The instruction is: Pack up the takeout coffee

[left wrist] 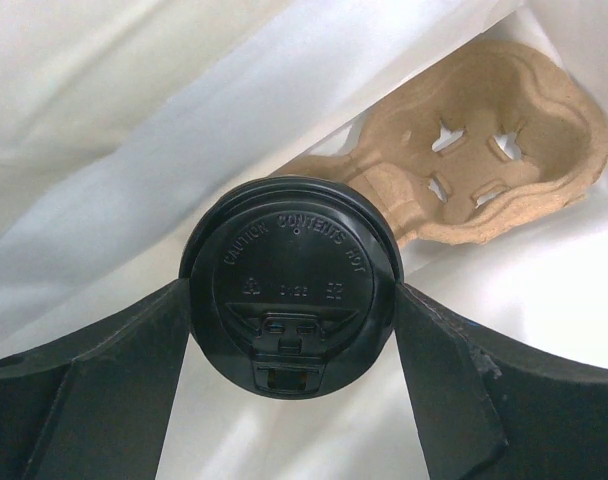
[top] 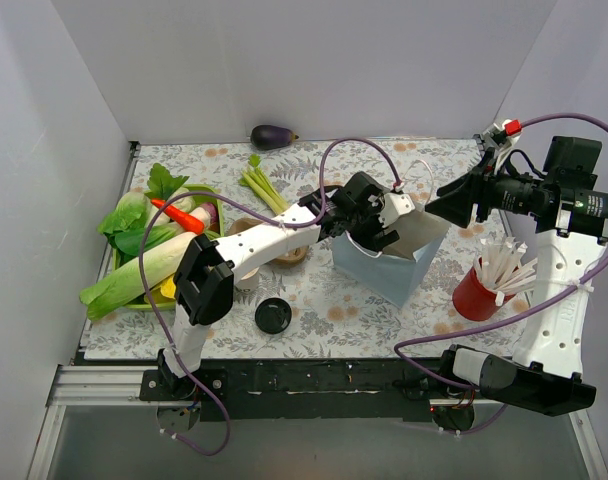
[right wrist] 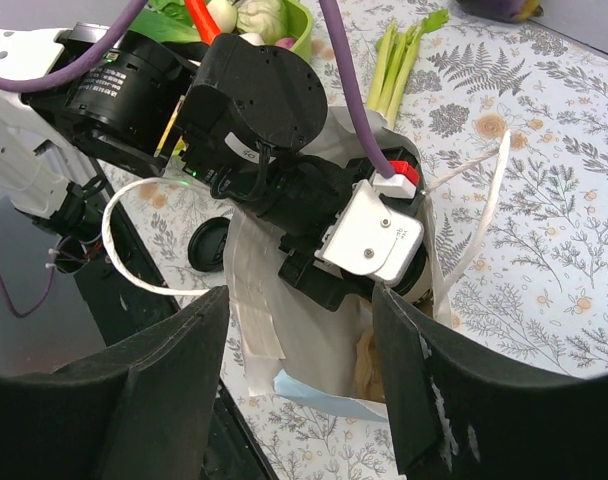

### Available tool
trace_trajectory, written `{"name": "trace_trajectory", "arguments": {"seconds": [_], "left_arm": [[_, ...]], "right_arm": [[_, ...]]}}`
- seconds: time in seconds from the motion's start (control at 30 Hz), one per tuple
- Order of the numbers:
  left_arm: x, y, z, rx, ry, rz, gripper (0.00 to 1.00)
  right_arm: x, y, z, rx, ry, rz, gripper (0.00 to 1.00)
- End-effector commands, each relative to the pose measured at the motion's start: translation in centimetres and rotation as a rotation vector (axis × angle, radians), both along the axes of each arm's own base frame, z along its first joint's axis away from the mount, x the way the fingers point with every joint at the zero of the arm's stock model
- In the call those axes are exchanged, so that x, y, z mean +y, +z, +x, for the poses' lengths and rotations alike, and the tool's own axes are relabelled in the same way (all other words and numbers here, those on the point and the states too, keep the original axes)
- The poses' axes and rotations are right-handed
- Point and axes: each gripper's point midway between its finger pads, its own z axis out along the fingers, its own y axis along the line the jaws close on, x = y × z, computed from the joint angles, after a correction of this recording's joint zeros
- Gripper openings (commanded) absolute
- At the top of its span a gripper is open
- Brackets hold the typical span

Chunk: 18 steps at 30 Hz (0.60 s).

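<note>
The takeout coffee shows in the left wrist view as a black dome lid (left wrist: pixel 292 285); its white cup is hidden beneath. My left gripper (left wrist: pixel 294 335) is opening around it, one finger on each side of the lid. The cup is inside the white paper bag (top: pixel 396 258), above a brown cardboard cup carrier (left wrist: pixel 474 170) lying in the bag. In the top view my left gripper (top: pixel 377 222) reaches into the bag's mouth. My right gripper (right wrist: pixel 299 370) is open and empty, hovering over the bag (right wrist: pixel 294 320) near its right side (top: pixel 446 205).
A loose black lid (top: pixel 272 315) lies near the front edge. A red cup of white sticks (top: pixel 481 288) stands right of the bag. A green tray of vegetables (top: pixel 134 300) sits at left, celery (top: pixel 264 186) and an eggplant (top: pixel 273 136) behind. The bag's white handles (right wrist: pixel 134 240) hang out.
</note>
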Motion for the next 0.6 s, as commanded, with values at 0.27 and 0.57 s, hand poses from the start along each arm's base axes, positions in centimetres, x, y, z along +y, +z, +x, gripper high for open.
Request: {"name": "trace_trajectory", "arguments": {"seconds": [0.27,0.57], "left_arm": [[0.6,-0.7,-1.8,0.117,-0.008,0.057,0.98],[0.4,0.5,-2.1,0.13,-0.003,0.038,0.98]], "right_arm": [[0.1,0.2,-0.1,-0.031,0.006,0.005,0.67],[0.0,-0.1,0.2,-0.032,0.001,0.008,0.67]]}}
